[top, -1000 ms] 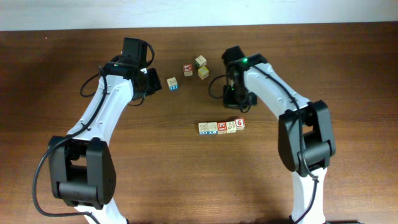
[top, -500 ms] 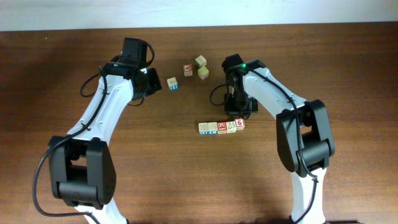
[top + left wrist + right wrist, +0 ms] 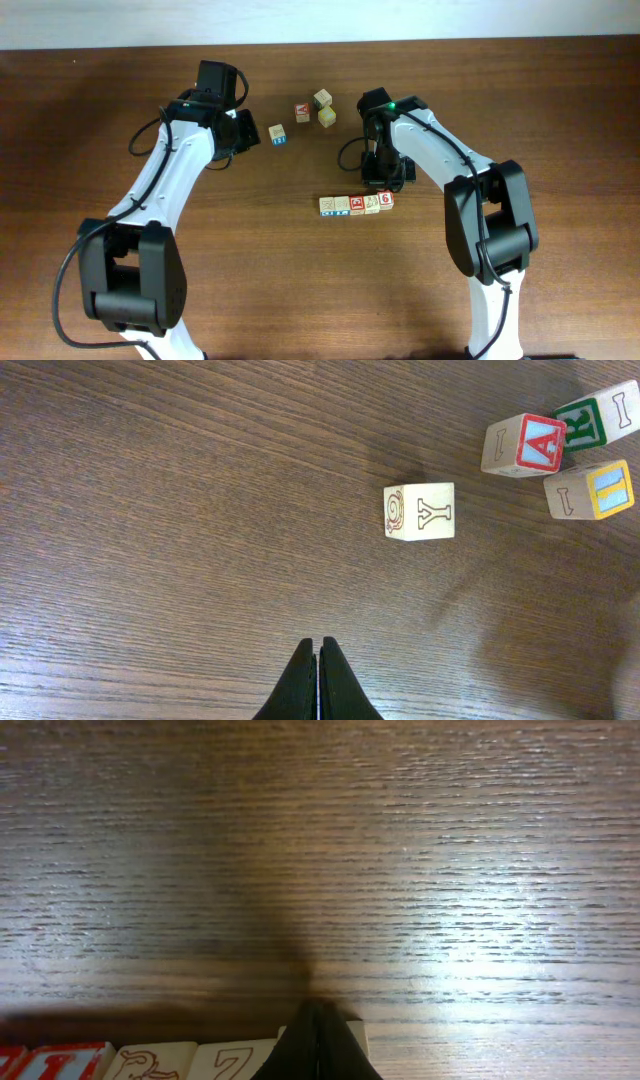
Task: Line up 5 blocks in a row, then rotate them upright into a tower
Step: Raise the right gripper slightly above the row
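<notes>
I am holding my right gripper (image 3: 318, 1010) with its fingers pressed together and empty, tips pointing down at the far edge of the "6" block (image 3: 386, 199), which is ending the blocks (image 3: 356, 204) lying in a left-to-right row of five near the middle of the table (image 3: 560, 120). I am holding my left gripper (image 3: 317, 660) with fingers together too, gripping nothing, hanging over bare wood left of a lone cube (image 3: 419, 510), three more cubes (image 3: 523, 445) sitting farther right and far.
</notes>
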`<state>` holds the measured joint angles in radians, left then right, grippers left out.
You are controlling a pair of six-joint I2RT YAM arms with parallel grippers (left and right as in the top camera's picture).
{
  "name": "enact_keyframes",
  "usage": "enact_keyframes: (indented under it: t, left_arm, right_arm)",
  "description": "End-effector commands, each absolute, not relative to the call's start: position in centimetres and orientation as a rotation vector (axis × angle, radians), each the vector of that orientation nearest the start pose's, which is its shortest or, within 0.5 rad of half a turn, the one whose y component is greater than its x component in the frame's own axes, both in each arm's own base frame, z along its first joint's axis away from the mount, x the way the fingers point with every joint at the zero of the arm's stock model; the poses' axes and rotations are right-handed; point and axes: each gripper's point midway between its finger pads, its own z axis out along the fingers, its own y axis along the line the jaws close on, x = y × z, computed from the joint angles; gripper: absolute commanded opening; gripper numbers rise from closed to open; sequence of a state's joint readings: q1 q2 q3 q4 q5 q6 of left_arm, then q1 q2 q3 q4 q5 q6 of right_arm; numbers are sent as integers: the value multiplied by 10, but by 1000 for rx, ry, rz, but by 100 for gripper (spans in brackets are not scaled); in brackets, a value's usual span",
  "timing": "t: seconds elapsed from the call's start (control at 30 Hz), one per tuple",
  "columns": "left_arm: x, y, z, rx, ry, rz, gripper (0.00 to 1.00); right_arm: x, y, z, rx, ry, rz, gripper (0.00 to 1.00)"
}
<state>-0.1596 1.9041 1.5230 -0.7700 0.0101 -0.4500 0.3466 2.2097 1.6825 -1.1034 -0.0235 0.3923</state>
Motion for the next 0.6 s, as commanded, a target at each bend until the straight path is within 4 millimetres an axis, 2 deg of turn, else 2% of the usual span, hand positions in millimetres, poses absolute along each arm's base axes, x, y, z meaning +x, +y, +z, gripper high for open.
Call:
enact_keyframes:
  t: [0.0,0.4,0.57]
  left_arm:
    - [454,-74,102,-406,2706,-177,3]
    - [454,-74,102,-406,2705,-177,3]
    - [455,-74,102,-405,2702,-179,3]
  right_arm:
    - [376,143,16,82,3201,20,4]
    - [375,142,17,81,3208,16,4]
    - [375,147,17,4,3209,62,4]
